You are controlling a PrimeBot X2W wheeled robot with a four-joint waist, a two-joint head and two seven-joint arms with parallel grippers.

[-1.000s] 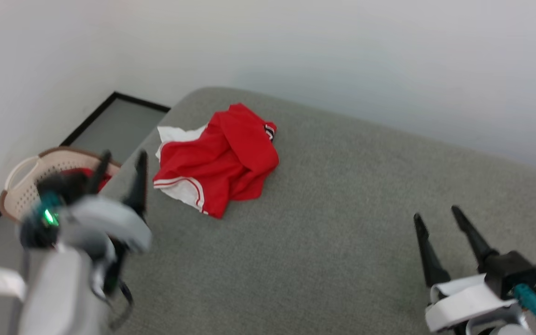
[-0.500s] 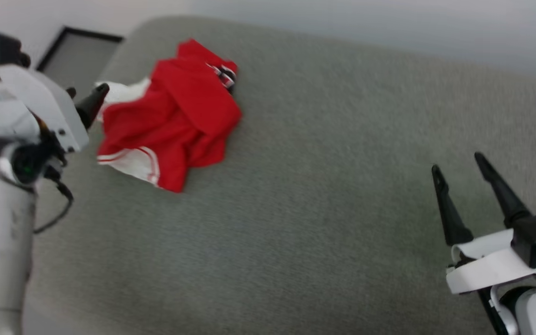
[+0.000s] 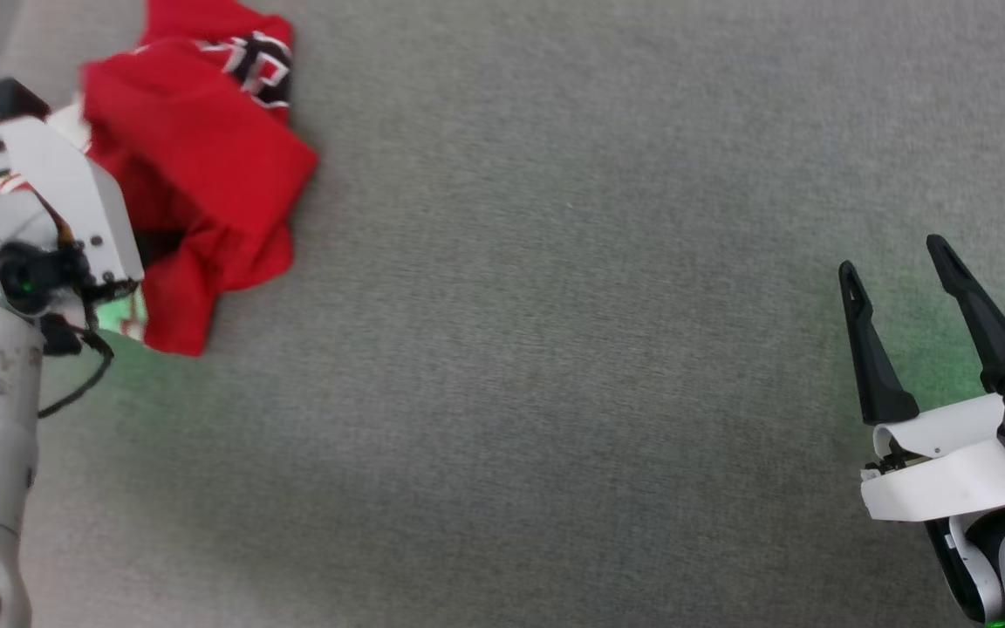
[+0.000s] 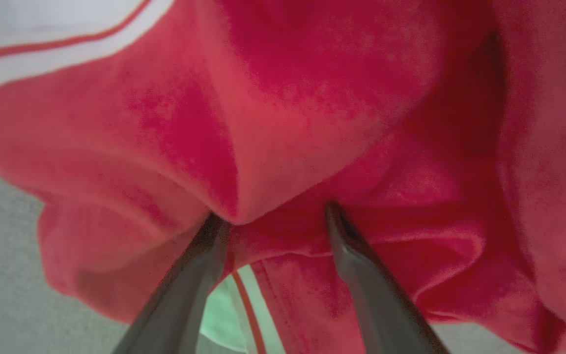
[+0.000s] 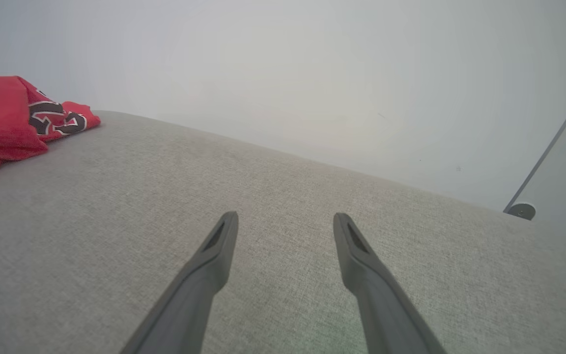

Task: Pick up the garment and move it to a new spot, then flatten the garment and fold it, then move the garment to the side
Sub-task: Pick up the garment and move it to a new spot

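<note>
While the left gripper [image 4: 273, 216] has its fingers [image 4: 192, 280] spread, tips pressed around a raised fold of the crumpled red jersey-style shirt with white striped sleeves [image 4: 312, 98], it should close on that thick ridge, not on one thin layer. The shirt lies at the far left of the grey fabric-covered surface [image 3: 555, 349]. The right gripper [image 3: 893, 257] hovers wide open, well apart.

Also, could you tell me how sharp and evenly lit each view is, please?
Head view: sharp, green glow on the grey surface beside the right gripper and by the garment's lower edge. Left wrist view: the garment is too close, soft, with a green tint between the fingers of the left gripper. Right wrist view: crisp weave, even light, wide-angle bend along the surface's far edge.
</note>
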